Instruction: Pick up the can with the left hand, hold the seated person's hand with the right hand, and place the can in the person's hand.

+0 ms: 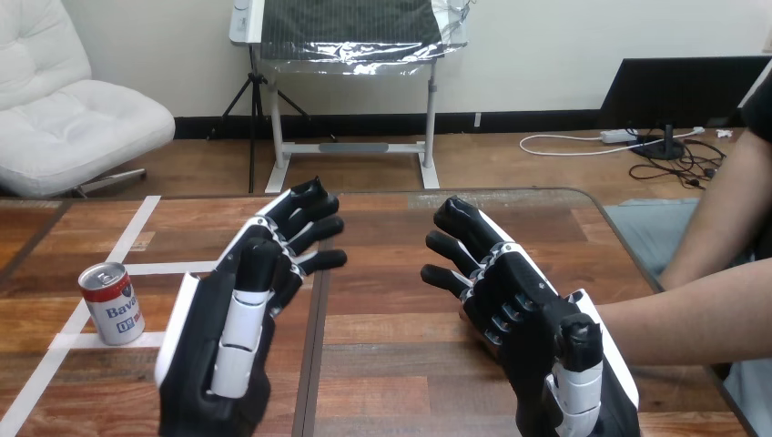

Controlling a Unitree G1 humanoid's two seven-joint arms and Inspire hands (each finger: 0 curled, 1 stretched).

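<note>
The left hand [211, 364] is glossy black, with a white shell along its outer edge and white segments on its thumb; the right hand [533, 332] seems built the same.

1 can [109, 303] left of the left robot hand [238, 337]; 2 robot hands, counting the right robot hand [528, 328]; 1 person [692, 314]; 1 chair [391, 364].

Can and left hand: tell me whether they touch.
Apart. The head view shows a strip of table between the can and the left hand.
</note>
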